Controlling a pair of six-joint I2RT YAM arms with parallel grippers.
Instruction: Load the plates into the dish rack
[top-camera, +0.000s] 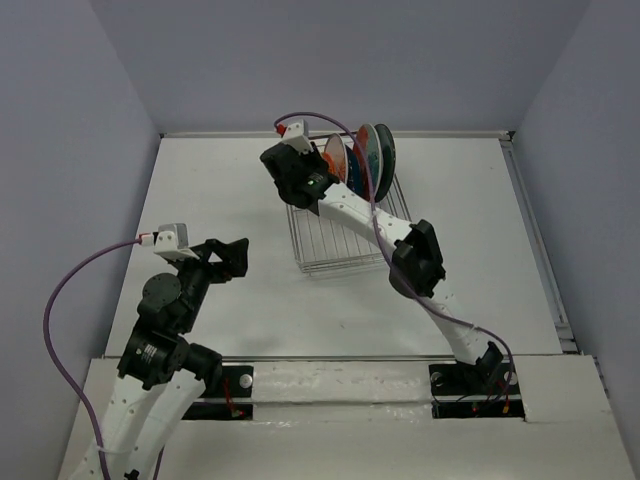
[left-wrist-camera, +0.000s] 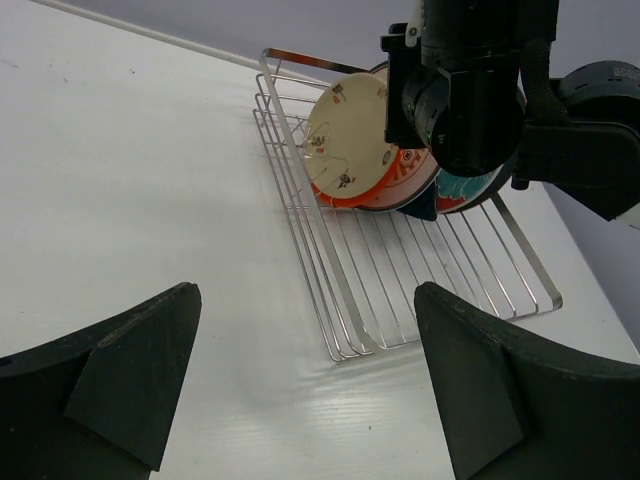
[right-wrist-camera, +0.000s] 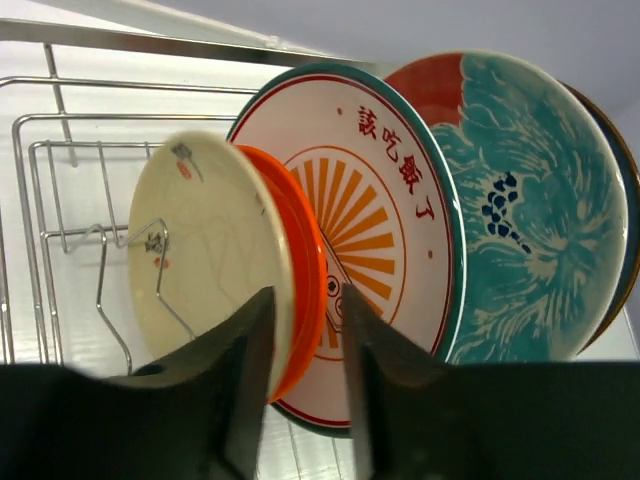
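Note:
The dish rack (top-camera: 338, 252) is a silver wire basket at the table's far middle; it also shows in the left wrist view (left-wrist-camera: 345, 300). Several plates stand on edge at its far end: cream (right-wrist-camera: 200, 250), plain orange (right-wrist-camera: 303, 240), white with an orange striped centre (right-wrist-camera: 385, 190), red-and-teal (right-wrist-camera: 530, 220) and a dark one (right-wrist-camera: 628, 220) mostly hidden behind. My right gripper (right-wrist-camera: 305, 295) straddles the rims of the cream and orange plates, with a small gap on the orange side. My left gripper (top-camera: 236, 256) is open and empty over bare table left of the rack.
Blue-grey walls close in the table on three sides. The near half of the rack (right-wrist-camera: 70, 200) holds only its upright wire prongs. The right arm (top-camera: 410, 250) stretches over the rack's right side.

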